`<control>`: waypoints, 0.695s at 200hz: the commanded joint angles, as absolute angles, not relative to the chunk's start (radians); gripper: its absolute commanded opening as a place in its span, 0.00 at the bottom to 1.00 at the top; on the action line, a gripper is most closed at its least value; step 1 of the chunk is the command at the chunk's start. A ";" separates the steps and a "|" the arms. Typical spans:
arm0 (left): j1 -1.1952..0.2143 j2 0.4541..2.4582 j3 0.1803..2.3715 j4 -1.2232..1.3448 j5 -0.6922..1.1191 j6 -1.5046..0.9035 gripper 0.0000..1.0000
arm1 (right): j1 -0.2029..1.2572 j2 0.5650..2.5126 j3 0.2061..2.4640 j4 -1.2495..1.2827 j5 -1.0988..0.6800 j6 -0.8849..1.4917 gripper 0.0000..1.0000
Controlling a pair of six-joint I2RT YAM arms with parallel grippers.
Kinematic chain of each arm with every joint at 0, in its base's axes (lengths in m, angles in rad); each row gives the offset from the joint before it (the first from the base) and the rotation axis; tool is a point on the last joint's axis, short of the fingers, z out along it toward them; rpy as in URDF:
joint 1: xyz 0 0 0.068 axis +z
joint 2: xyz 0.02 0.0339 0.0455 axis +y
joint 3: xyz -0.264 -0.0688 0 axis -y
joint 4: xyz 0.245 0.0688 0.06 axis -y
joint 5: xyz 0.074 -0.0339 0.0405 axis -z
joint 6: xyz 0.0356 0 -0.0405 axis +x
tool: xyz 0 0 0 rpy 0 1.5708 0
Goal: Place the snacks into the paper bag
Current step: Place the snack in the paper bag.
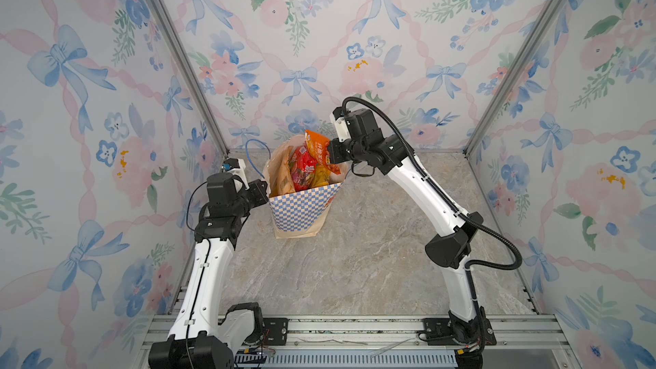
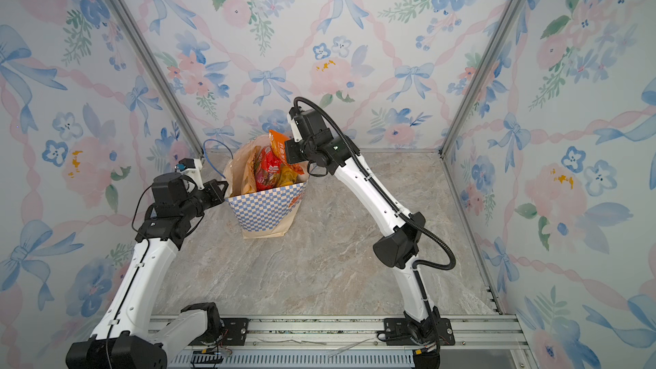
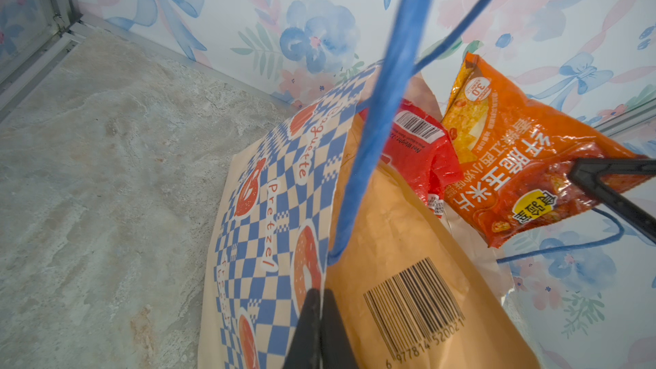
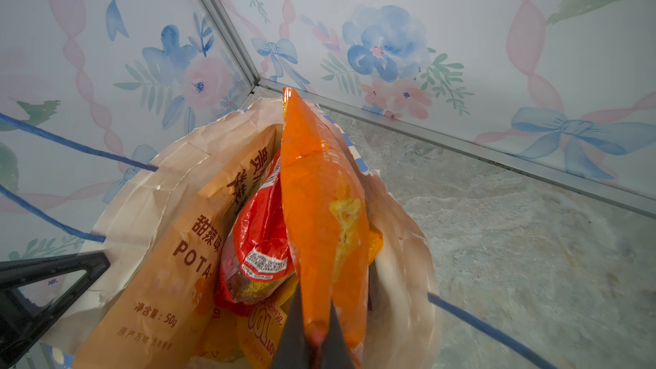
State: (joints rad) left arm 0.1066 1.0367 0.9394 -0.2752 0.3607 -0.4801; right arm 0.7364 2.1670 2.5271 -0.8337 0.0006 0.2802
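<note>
The right claw (image 4: pixel 317 331) is clamped on one end seam of the orange packet (image 4: pixel 319 207), which stands on edge, half in and half above the mouth of the bag (image 1: pixel 301 207). In a top view this claw sits at about 2 o'clock of the mouth. The left claw (image 3: pixel 319 299) is pinched shut on the bag's rim at 9 o'clock, holding the mouth wide. The bag stands upright toward 12 o'clock of the table (image 1: pixel 355 260), a little to the 11 side and close to the back wall (image 1: pixel 319 30). Inside it are a kraft pouch (image 4: pixel 170 260), a red packet (image 4: pixel 259 236) and yellow packs underneath, so it looks nearly full. The orange packet is probably light, puffy with air and slick-skinned. The flat crimped seam is the sound place to grip, since the belly would likely slip or crush the chips. The bag's paper is thin and already torn and creased at the lip, so a hard pull on it could rip further. A blue cord (image 3: pixel 376 136) loops beside the left claw and could snag. The table is smooth, marble-patterned and bare around the bag, so the bag might slide if pushed. Flowered walls close in on three sides, leaving little room beyond 12 o'clock.
</note>
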 commanded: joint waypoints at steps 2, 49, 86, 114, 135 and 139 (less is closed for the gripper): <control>0.118 1.018 0.930 -0.281 0.368 -0.483 0.00 | 0.759 2.210 2.538 -0.799 -0.017 0.300 0.00; 0.118 1.013 0.933 -0.280 0.370 -0.479 0.00 | 0.767 2.282 2.517 -0.809 0.005 0.315 0.00; 0.117 1.012 0.927 -0.280 0.368 -0.485 0.00 | 0.780 2.309 2.515 -0.823 -0.017 0.324 0.00; 0.118 1.007 0.923 -0.281 0.367 -0.484 0.00 | 0.795 2.311 2.495 -0.823 -0.029 0.327 0.00; 0.118 1.004 0.923 -0.281 0.364 -0.481 0.00 | 0.804 2.320 2.493 -0.831 -0.039 0.334 0.00; 0.118 1.004 0.923 -0.280 0.364 -0.482 0.00 | 0.805 2.322 2.493 -0.833 -0.041 0.336 0.00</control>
